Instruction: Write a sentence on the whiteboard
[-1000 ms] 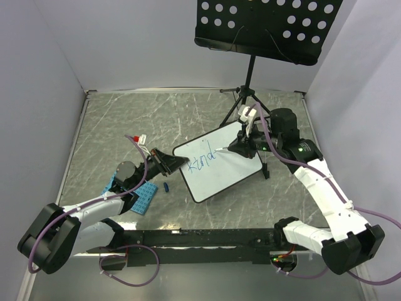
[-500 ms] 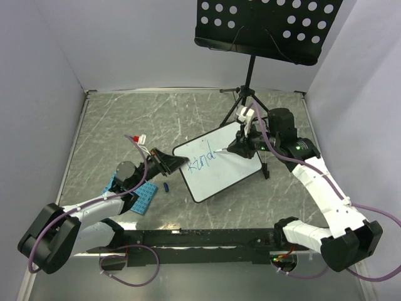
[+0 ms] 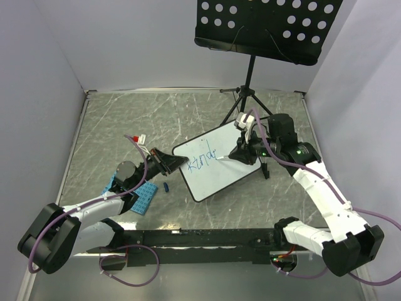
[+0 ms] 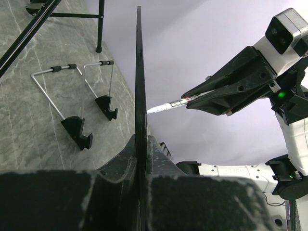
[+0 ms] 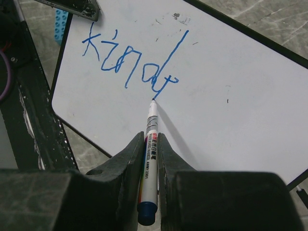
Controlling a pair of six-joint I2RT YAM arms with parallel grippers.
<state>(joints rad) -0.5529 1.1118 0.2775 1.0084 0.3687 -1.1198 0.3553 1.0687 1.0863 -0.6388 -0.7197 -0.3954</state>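
- Right gripper (image 3: 238,154) has edged downward, pinching a white marker (image 5: 152,120) whose tip touches the small white rounded whiteboard (image 3: 220,177).
- Blue handwritten sentence (image 5: 130,65) reads roughly "Kind".
- Left gripper (image 4: 140,147) clamps the tilted whiteboard's edge, mid-table.

Blue handwriting on the whiteboard (image 5: 231,96), just ahead of the right hand (image 5: 150,138), is the only legible text: the sentence (image 5: 130,62) reads "Kind", followed by an unfinished loop. The marker (image 5: 151,149) held in that hand has a small red-and-black printed label, too fine to read.
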